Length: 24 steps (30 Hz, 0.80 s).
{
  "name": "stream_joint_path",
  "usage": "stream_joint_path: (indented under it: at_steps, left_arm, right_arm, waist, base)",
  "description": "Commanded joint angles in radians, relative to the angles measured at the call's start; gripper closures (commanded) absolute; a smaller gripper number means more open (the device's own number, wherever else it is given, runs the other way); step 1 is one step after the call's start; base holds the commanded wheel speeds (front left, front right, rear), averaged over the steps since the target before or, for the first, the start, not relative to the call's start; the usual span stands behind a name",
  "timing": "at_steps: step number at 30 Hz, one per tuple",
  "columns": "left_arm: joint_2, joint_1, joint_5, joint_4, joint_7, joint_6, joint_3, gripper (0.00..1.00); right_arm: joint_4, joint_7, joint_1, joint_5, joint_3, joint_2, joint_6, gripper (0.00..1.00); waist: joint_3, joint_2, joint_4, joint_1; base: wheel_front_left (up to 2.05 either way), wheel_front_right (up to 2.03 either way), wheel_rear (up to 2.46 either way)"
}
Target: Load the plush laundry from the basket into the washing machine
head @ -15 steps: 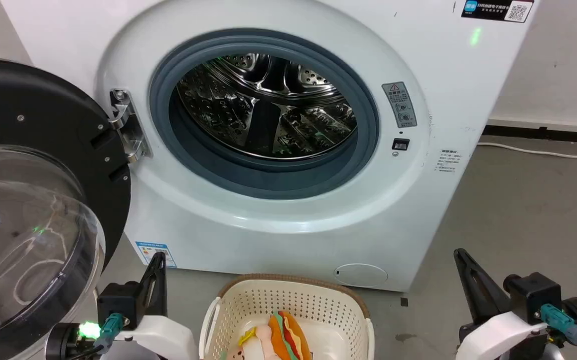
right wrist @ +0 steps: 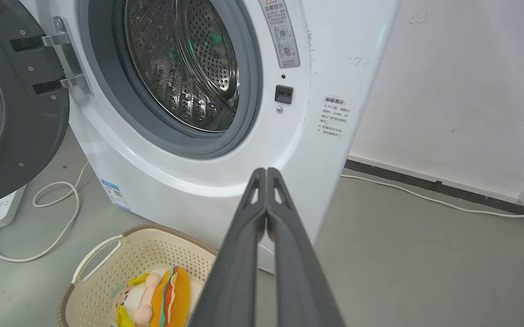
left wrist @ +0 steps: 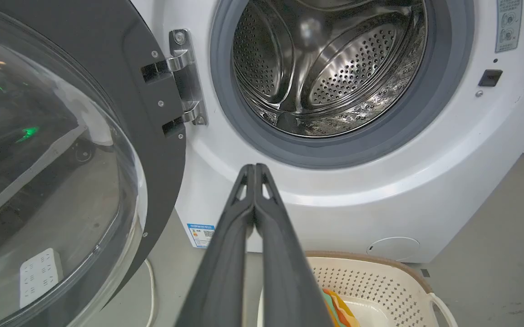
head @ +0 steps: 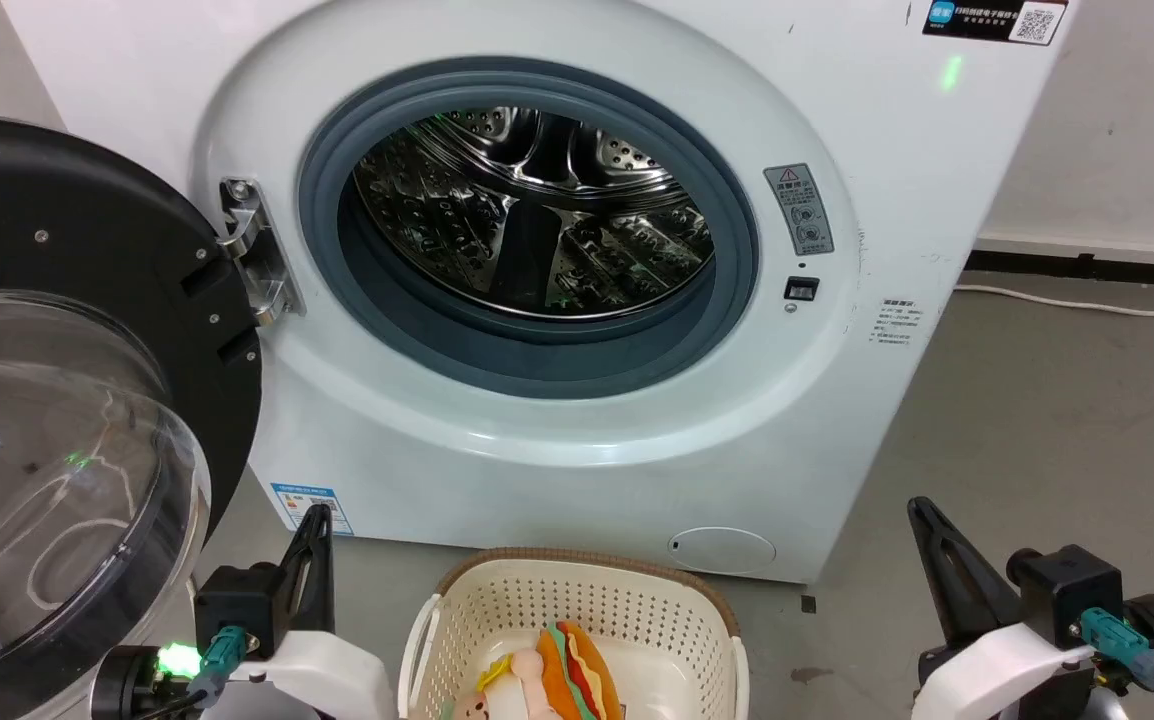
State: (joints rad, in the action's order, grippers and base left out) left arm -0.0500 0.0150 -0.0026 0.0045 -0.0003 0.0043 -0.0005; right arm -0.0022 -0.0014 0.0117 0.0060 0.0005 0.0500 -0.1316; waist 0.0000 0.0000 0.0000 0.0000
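Our left jaws were pressed together and held nothing. Our right jaws were pressed together and empty too. The plush laundry (head: 562, 680) lay in the basket (head: 587, 600), low down between the two pairs of jaws and a bit nearer the left ones. The washing machine (head: 557, 440) stood in front of both jaws. Its door (head: 87, 230) hung open just to the left of our left jaws.

We thought a few things could go wrong. Shut jaws could not grab, so they might only poke the plush laundry or push the basket away. It looked soft, so it could slip out and drop on the floor (head: 1037, 420). It could catch on the grey ring (head: 527, 365). Our left arm could bump the door, which was so close.

We counted at least two pieces of plush laundry, one basket, one washing machine, one door and two pairs of jaws.
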Motion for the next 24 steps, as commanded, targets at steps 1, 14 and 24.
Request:
stream_joint_path:
  at_steps: [1, 14, 24]
  left_arm:
    - [0.000, -0.015, 0.003, -0.005, 0.000, -0.004, 0.000, 1.00]
    - [0.000, 0.001, 0.000, 0.000, 0.000, 0.001, 0.000, 0.00]
    - [0.000, -0.002, -0.004, -0.003, -0.019, 0.006, -0.015, 0.00]
  right_arm:
    - [0.002, 0.001, -0.012, -0.006, 0.000, 0.000, 0.001, 1.00]
    - [0.000, 0.000, 0.000, 0.001, 0.001, 0.000, 0.000, 0.00]
    - [0.000, -0.019, 0.000, 0.024, -0.003, 0.000, 0.000, 0.00]
  waist:
    - [0.000, 0.0000, 0.000, 0.0000]
    - [0.000, 0.0000, 0.000, 0.0000]
    - [0.005, 0.0000, -0.003, 0.0000]
  base:
    - [0.00, 0.00, 0.00]
    - [0.00, 0.00, 0.00]
    - [0.00, 0.00, 0.00]
